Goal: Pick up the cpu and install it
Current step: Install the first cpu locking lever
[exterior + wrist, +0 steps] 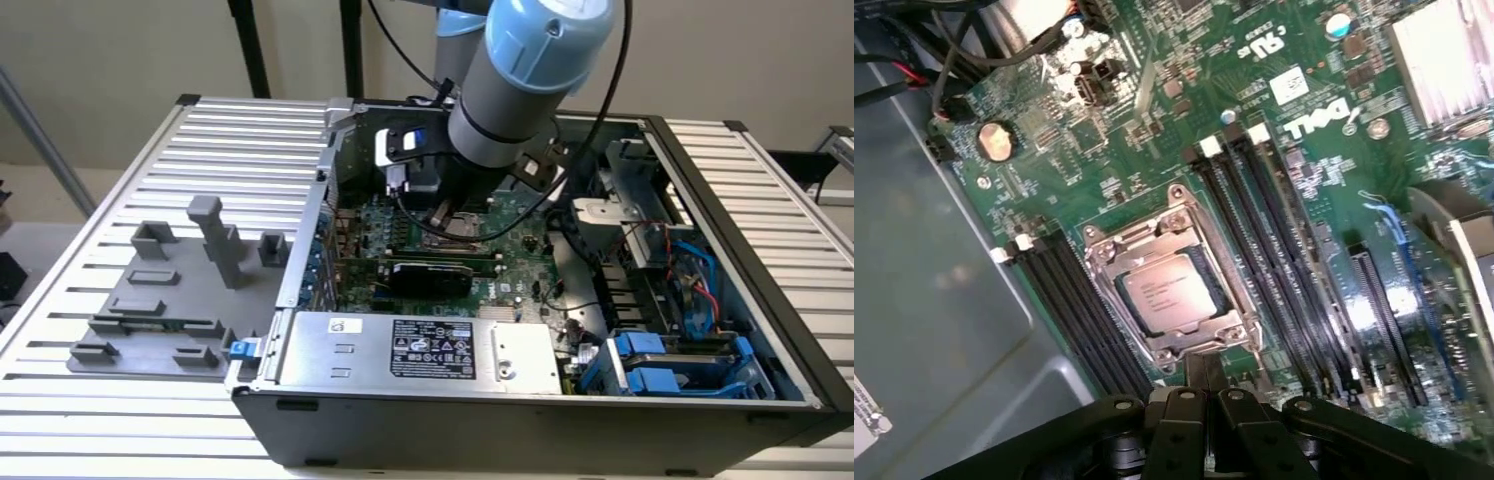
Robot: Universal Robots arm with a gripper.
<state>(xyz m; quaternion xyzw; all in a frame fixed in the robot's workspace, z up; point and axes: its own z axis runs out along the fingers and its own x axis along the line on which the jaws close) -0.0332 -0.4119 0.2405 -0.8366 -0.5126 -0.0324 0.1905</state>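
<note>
The cpu point(1168, 290), a silvery square chip with printed text, lies flat inside the metal-framed socket point(1172, 213) on the green motherboard point(1154, 130). My gripper point(1201, 385) hovers just above the socket's near edge. Its black fingers point(1176, 420) are pressed together with nothing between them. In the exterior view the arm reaches down into the open computer case, with the gripper point(446, 208) low over the socket point(458, 230) in the middle of the board.
Black memory slots point(1274, 250) flank the socket on both sides. A power supply point(420, 350) and drive bays with blue tabs point(661, 365) fill the case front. Grey fixture blocks point(174, 290) stand on the slatted table at the exterior view's left.
</note>
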